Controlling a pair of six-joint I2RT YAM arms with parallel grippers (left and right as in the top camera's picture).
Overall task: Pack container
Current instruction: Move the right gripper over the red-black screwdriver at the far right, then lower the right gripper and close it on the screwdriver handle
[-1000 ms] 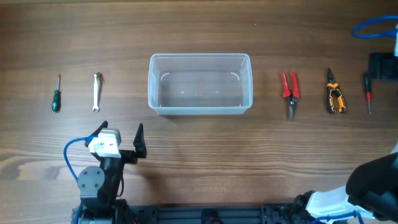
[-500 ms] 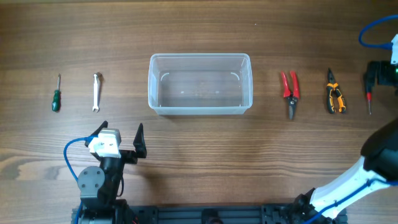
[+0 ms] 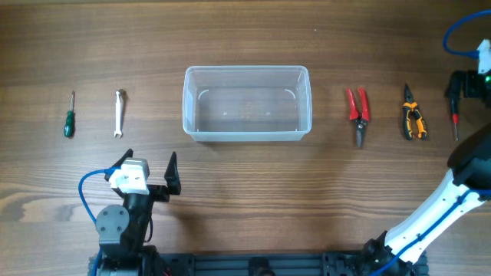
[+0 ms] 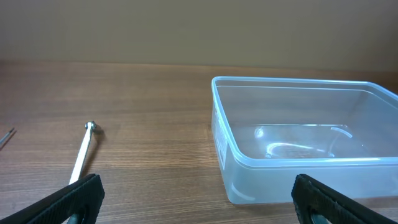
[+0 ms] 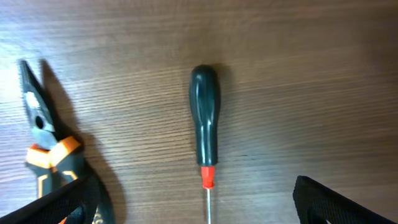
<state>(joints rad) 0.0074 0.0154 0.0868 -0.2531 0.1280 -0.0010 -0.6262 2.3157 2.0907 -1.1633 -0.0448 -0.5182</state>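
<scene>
The container [image 3: 247, 70] is a clear rectangular tub, empty, at the table's middle; it also shows in the left wrist view [image 4: 292, 82]. My left gripper [image 3: 149, 165] is open and empty, near the front edge, left of and in front of the tub [image 4: 199, 208]. My right gripper [image 3: 463, 84] is open at the far right, above a black-handled screwdriver with a red collar [image 3: 454, 123]. In the right wrist view the screwdriver [image 5: 205, 124] lies between my open fingers [image 5: 202, 205], untouched.
Left of the tub lie a green-handled screwdriver [image 3: 69, 116] and a silver wrench [image 3: 119, 113] [image 4: 81, 158]. Right of it lie red-handled cutters [image 3: 357, 111] and orange-and-black pliers [image 3: 413, 115] [image 5: 46, 146]. My right arm runs along the right edge.
My right arm has come down at the right edge, and its gripper has shifted slightly toward the front, over the black screwdriver. The left arm and the tools have not moved.
</scene>
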